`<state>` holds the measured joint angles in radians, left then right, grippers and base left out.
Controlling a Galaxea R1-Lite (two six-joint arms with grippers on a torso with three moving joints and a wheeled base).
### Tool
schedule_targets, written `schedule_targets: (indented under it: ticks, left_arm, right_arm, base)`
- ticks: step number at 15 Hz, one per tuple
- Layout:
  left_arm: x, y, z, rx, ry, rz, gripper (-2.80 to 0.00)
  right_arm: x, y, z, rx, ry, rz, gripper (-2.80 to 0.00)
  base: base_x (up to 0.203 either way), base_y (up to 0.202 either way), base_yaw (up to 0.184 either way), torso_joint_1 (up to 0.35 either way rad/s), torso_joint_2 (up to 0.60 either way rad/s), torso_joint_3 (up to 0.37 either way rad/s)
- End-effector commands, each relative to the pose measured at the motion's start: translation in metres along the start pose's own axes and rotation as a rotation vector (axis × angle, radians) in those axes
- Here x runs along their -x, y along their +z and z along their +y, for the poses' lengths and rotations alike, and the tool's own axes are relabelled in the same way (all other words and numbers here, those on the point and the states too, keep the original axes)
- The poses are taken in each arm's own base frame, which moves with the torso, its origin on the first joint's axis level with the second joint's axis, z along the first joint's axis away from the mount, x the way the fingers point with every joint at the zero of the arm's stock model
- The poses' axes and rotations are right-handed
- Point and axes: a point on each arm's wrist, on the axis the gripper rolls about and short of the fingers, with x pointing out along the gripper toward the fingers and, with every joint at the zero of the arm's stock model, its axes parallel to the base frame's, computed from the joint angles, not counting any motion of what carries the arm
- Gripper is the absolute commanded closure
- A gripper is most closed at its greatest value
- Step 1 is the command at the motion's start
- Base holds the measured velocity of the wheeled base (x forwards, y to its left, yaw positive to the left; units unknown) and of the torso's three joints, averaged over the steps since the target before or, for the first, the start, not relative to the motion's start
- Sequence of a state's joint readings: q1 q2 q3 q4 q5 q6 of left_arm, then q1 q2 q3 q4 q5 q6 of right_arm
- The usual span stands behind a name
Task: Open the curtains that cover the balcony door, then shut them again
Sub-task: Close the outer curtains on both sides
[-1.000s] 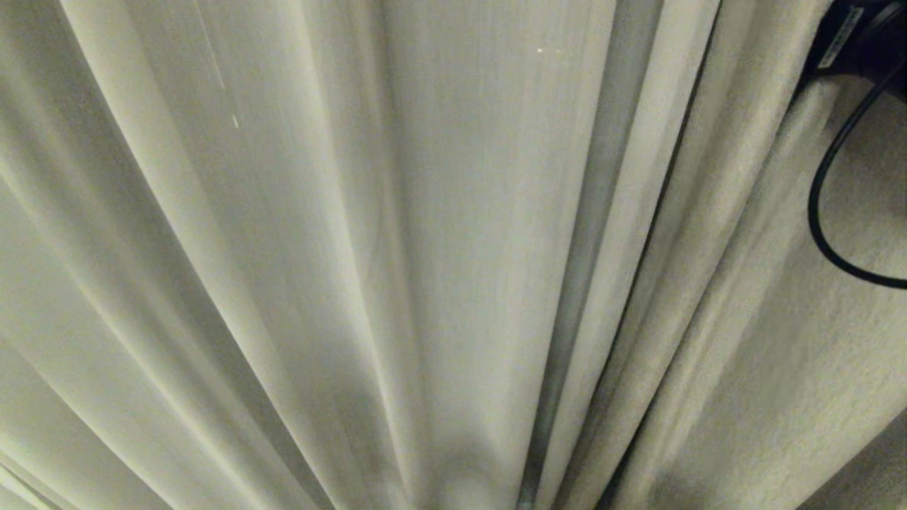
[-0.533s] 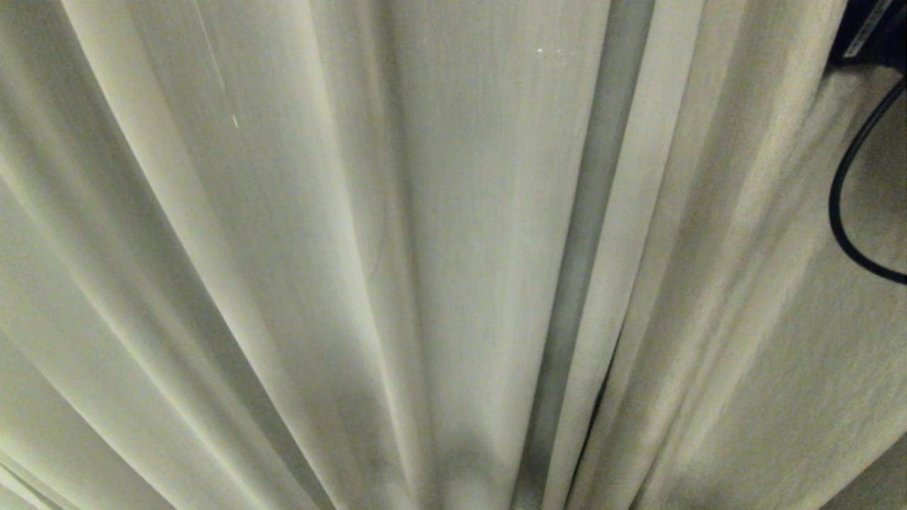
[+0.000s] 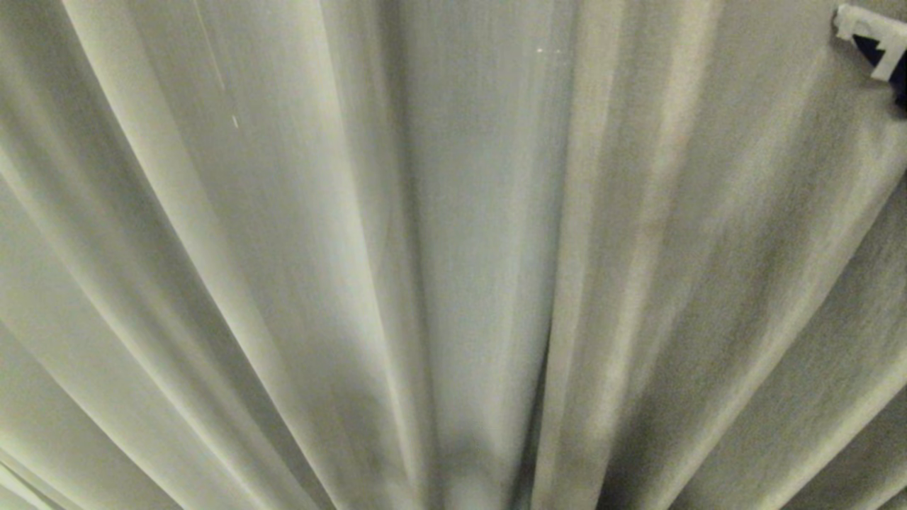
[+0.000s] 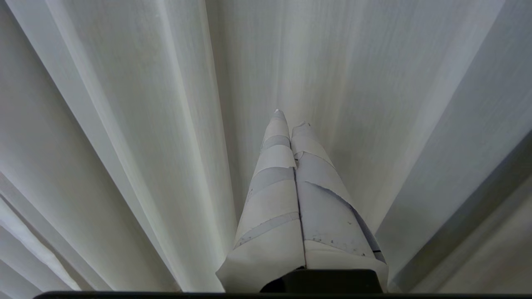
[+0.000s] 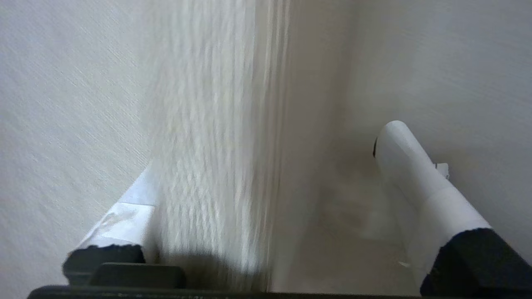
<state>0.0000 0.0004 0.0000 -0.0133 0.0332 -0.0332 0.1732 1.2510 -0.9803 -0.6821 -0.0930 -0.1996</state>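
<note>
The cream pleated curtains (image 3: 453,212) fill the head view, and the two panels meet at a seam (image 3: 549,368) right of centre. The balcony door is hidden behind them. Only a white taped finger (image 3: 868,35) of my right gripper shows, at the top right corner. In the right wrist view that gripper (image 5: 270,162) is open, its fingers wide apart, with a loose blurred fold of curtain (image 5: 216,145) hanging between them. My left gripper (image 4: 291,118) is shut with nothing in it and points at the pleats (image 4: 124,124).
Fabric covers everything ahead in all three views. A darker shadowed fold (image 4: 478,199) runs along one side of the left wrist view.
My right gripper has opened and let go of the right panel, drawing back toward the top right corner. Its black cable has left the view. The right panel's edge swung left and closed the dark gap.
</note>
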Motion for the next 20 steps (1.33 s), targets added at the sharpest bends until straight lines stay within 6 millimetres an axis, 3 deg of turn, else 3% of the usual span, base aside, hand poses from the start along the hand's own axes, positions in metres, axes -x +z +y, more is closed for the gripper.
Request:
schedule_targets:
  ticks: [1,7,12,13,15,20]
  left_arm:
    - [0.000,0.000,0.000,0.001,0.001,-0.001,0.00]
    - [0.000,0.000,0.000,0.001,0.001,-0.001,0.00]
    - [0.000,0.000,0.000,0.001,0.002,-0.001,0.00]
    - [0.000,0.000,0.000,0.001,0.002,-0.001,0.00]
    - [0.000,0.000,0.000,0.001,0.001,-0.001,0.00]
    - [0.000,0.000,0.000,0.001,0.002,-0.001,0.00]
  right_arm:
    - [0.045,0.015,-0.007,-0.004,-0.010,-0.055,-2.80]
    - [0.137,0.014,-0.014,-0.021,0.028,-0.123,-2.80]
    - [0.190,0.012,-0.018,-0.052,0.101,-0.178,-2.80]
    - [0.198,0.007,-0.019,-0.053,0.103,-0.181,0.00]
    - [0.207,0.001,-0.019,-0.052,0.105,-0.181,0.00]
    - [0.207,-0.008,-0.017,-0.048,0.113,-0.149,0.00]
  base:
    - [0.000,0.000,0.000,0.000,0.00,0.000]
    - [0.000,0.000,0.000,0.000,0.00,0.000]
    - [0.000,0.000,0.000,0.000,0.00,0.000]
    - [0.000,0.000,0.000,0.000,0.00,0.000]
    - [0.000,0.000,0.000,0.000,0.00,0.000]
    - [0.000,0.000,0.000,0.000,0.00,0.000]
